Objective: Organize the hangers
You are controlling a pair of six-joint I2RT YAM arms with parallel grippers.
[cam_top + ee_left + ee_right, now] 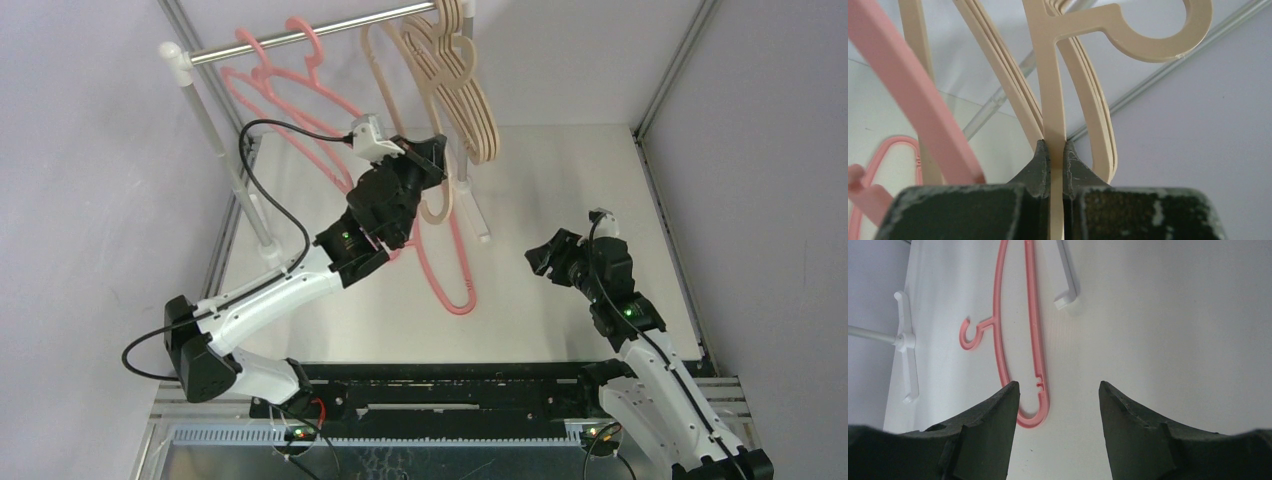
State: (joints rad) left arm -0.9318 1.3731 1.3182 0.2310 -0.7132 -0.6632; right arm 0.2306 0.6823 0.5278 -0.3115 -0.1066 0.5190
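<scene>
- Clothes rail (300, 34): a silver bar on white posts, standing at the far left of the table (560, 180).
- Pink hangers (290, 92): hooked over the left part of the bar and hanging below it, tilted.
- Left gripper (430, 160): raised to hanger height, just right of the pink hangers.
  - In the left wrist view the jaws are pinched tight on the flat stem of a single beige hanger (1053, 100), with the fingertips (1040, 160) touching it on both sides.
  - The hook curves off to the upper right (I cannot tell whether it sits on the bar).
  - A pink bar crosses in front at the left of that view.
- Beige hangers (462, 95): a close stack on the right end of the bar, directly behind the held one.
- Loose pink hanger (452, 308): lying flat on the table, near the rail's white foot and between the two arms.
- Right gripper (545, 262): low over the table, well apart from the rail and pointed left.
  - The jaws stand wide and grip nothing.
  - In its wrist view the loose pink hanger (1034, 330) lies ahead of the fingers (998, 410), and its rounded end is just beside the left one.
</scene>
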